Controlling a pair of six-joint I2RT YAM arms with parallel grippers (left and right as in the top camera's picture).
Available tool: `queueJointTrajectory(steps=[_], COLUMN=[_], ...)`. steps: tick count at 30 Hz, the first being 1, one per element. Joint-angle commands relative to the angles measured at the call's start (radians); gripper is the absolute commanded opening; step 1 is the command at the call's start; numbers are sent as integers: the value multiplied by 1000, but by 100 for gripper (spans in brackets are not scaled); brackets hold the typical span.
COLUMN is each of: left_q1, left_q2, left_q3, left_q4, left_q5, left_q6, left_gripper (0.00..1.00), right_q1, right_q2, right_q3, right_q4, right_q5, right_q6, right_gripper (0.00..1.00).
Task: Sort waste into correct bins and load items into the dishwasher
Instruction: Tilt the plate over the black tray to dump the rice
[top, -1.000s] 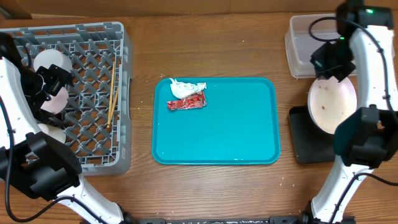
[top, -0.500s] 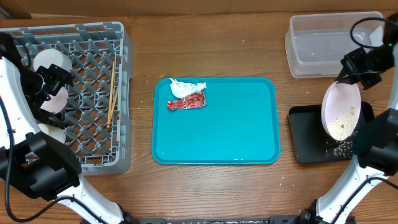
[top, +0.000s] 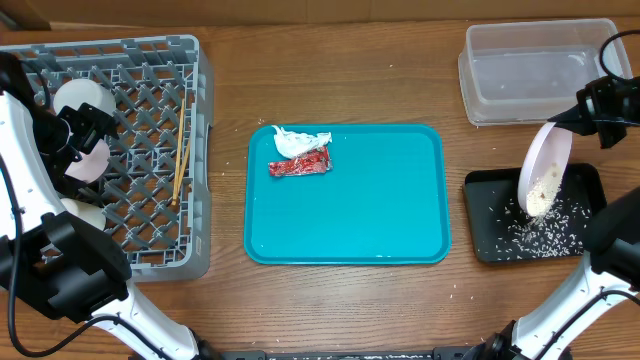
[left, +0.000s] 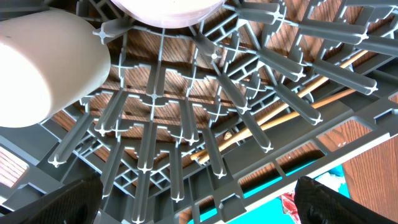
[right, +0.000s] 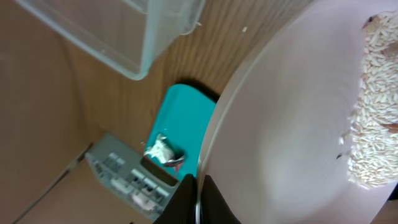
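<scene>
My right gripper (top: 580, 115) is shut on the rim of the large white plate (top: 545, 170), holding it tilted steeply over the black tray (top: 480, 240). Rice grains (top: 548, 232) lie scattered in the tray, and more cling to the plate (right: 292, 124) at its low edge (right: 379, 106). My left gripper (left: 198, 205) is open and empty, hovering over the grey dish rack (top: 140, 150). The rack holds pale bowls (top: 82, 98) and chopsticks (top: 182, 160). The crumpled napkin (top: 300, 141) and red wrapper (top: 299, 166) lie on the teal tray (top: 400, 200).
The clear plastic tub (top: 525, 75) stands at the back right, behind the black tray. The teal tray fills the table's middle. The rack fills the left side. A few stray grains lie on the wood to the right of the teal tray.
The right gripper has swung the plate right and tipped it nearly on edge. Rice has slid off it into the black tray. The left arm has not moved.
</scene>
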Motion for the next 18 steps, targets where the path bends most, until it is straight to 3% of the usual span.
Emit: queueJointTrajectory(steps=[1, 18], left_q1=[-6, -7], left_q2=[0, 0], left_q3=[16, 16], left_q4=[1, 1], left_q5=[3, 3], left_q6=[-9, -9], left_gripper=[100, 100], right_q1=[-34, -74], right_q2=[-52, -149], right_q3=[25, -50], right_q4=[0, 0], right_q5=[-95, -114], right_q6=[-54, -112], right_gripper=[4, 4])
